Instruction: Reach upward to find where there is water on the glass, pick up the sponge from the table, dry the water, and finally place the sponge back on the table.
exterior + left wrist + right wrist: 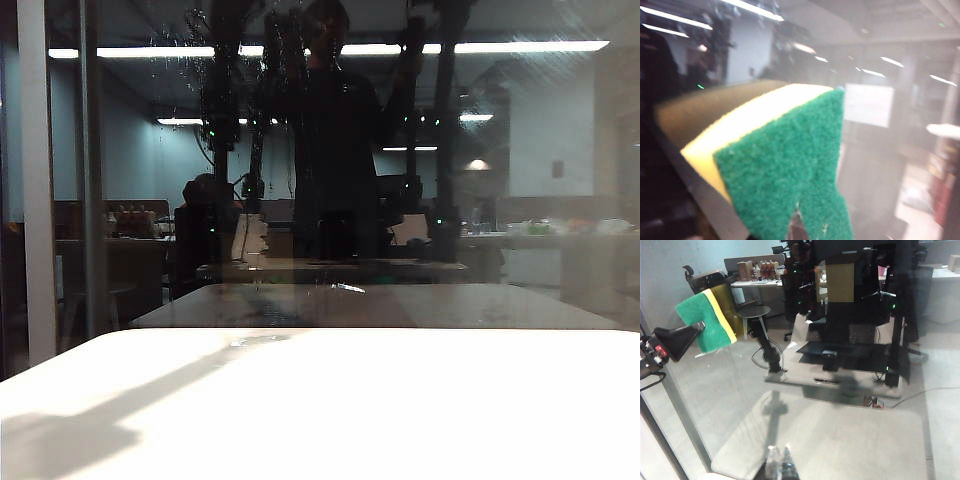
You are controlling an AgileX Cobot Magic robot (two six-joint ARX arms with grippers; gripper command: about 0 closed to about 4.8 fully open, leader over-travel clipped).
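Note:
The sponge (785, 160), yellow foam with a green scouring layer, is clamped in my left gripper (796, 227), raised close in front of the glass (875, 165). In the right wrist view the same sponge (710, 320) sits at the tip of the left gripper (696, 331), up against the pane. Tiny glinting droplets of water (190, 45) speckle the glass (520, 200) high up. My right gripper (779, 454) is held up high, fingertips together and holding nothing, facing the pane. The white table (400, 410) lies below; neither gripper shows directly in the exterior view.
A pale vertical frame bar (38, 200) runs down the pane's left side. The glass mirrors a dark standing person (335, 130), the robot's stands and ceiling light strips. A small wet patch (258, 340) glints on the table's far edge.

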